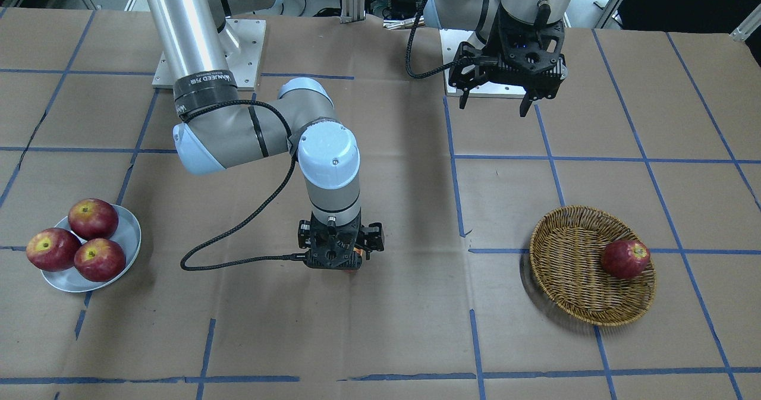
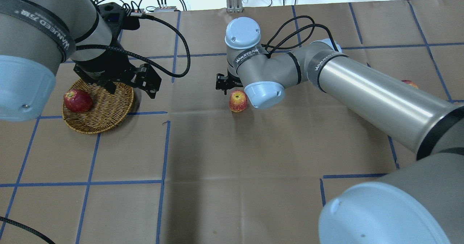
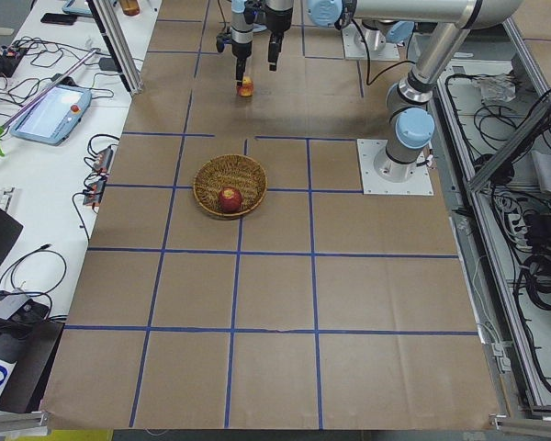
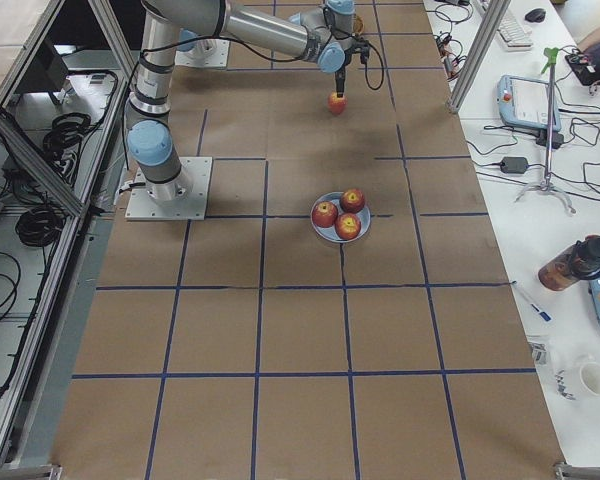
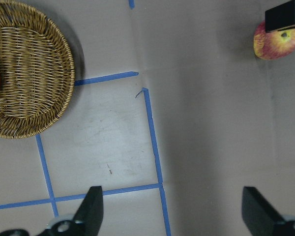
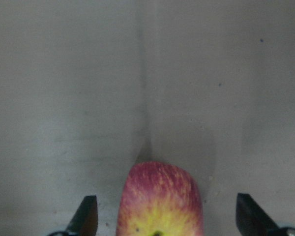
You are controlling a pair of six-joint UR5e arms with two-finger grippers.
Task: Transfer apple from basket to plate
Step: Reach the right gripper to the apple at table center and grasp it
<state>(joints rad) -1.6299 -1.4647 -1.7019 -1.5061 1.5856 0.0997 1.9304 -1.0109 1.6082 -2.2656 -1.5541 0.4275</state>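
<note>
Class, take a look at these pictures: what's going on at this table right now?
The right gripper hangs open over the streaked apple, which seems to sit on the bare table between the basket and the plate. Its fingers are on either side of the apple, not touching. The left gripper is open and empty, raised near the basket, which holds one dark apple. Three apples lie on the plate.
</note>
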